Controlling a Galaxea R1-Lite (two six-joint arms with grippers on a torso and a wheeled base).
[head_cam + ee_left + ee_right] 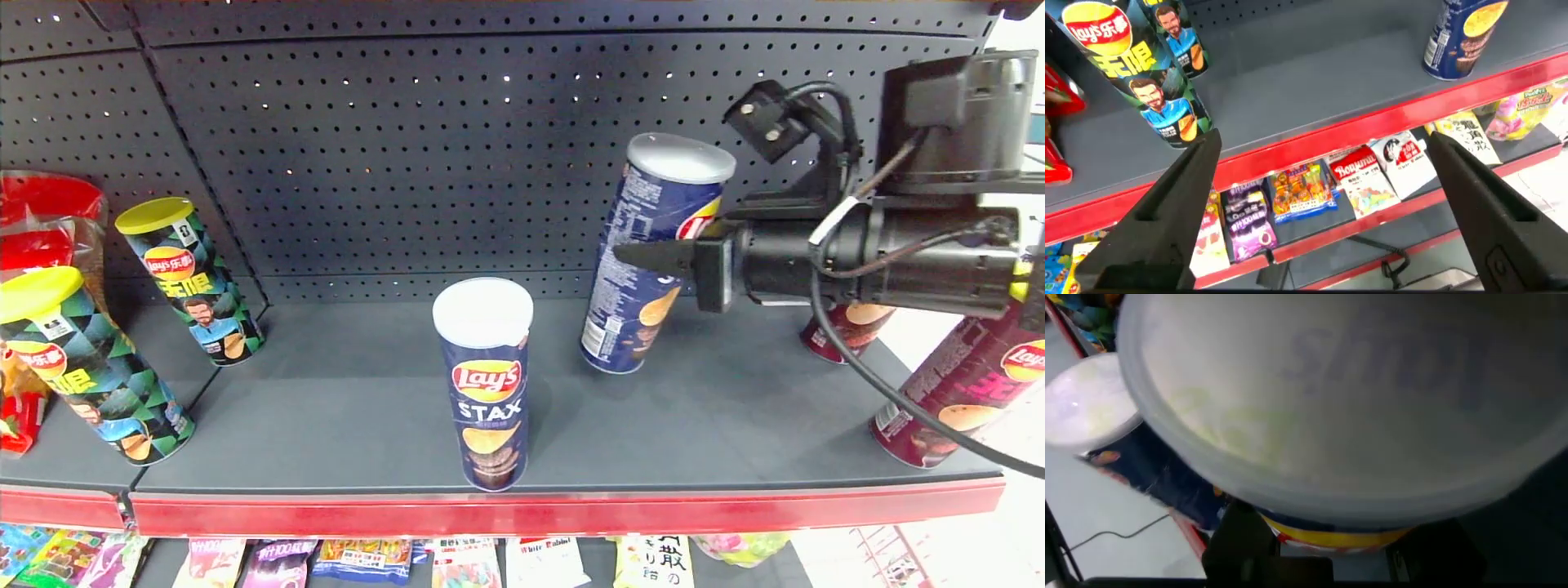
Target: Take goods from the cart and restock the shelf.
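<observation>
Matt dark shelf deck (343,408), matt perforated metal back panel (408,163), glossy red edge strip (571,514), glossy printed chip can (624,310), smooth plastic lid (682,157)

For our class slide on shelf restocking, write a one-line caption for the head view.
Right gripper holds a tilted blue chip can at the shelf, behind an upright blue can.

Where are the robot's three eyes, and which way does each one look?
Head view: on the head, facing forward and down at the shelf; the right arm shows, its right gripper holding a tilted blue can.
Left wrist view: on the left wrist, facing the shelf's edge and the snack packets below; the left gripper shows, fingers open.
Right wrist view: on the right wrist, facing the held can's lid.
Shared: the standing blue can, in all three.
</observation>
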